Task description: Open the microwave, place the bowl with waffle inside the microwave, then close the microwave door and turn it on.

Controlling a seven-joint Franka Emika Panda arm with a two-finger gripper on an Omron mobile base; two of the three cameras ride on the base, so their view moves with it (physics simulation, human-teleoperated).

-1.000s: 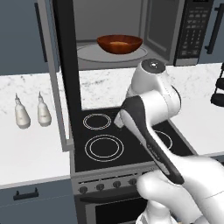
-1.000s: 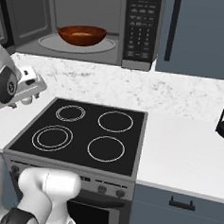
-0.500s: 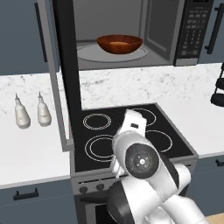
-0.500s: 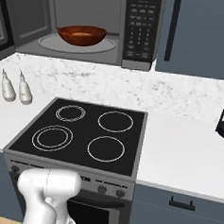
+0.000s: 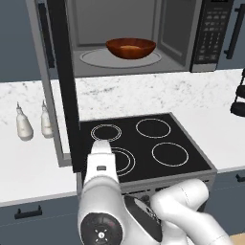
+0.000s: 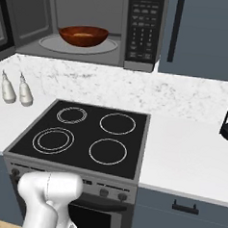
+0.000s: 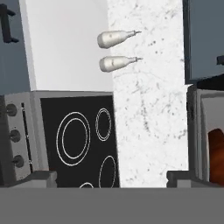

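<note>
Fingers (image 7: 37, 177) spread wide and empty; bowl (image 5: 130, 48) on the turntable inside the microwave (image 5: 143, 36), door (image 5: 64, 86) open.

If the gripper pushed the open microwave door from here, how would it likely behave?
The microwave door stands wide open, edge-on in the left base view, so it probably swings on its hinge rather than sliding. It looks like a stiff flat panel, unlikely to flex. The bowl sits well inside on the turntable, so it likely won't block closing.

Glossy wood-look bowl (image 5: 130, 48) — matt grey microwave (image 5: 143, 36) cavity; speckled stone-look backsplash (image 6: 137, 88) — smooth black glass cooktop (image 6: 85, 138).
</note>
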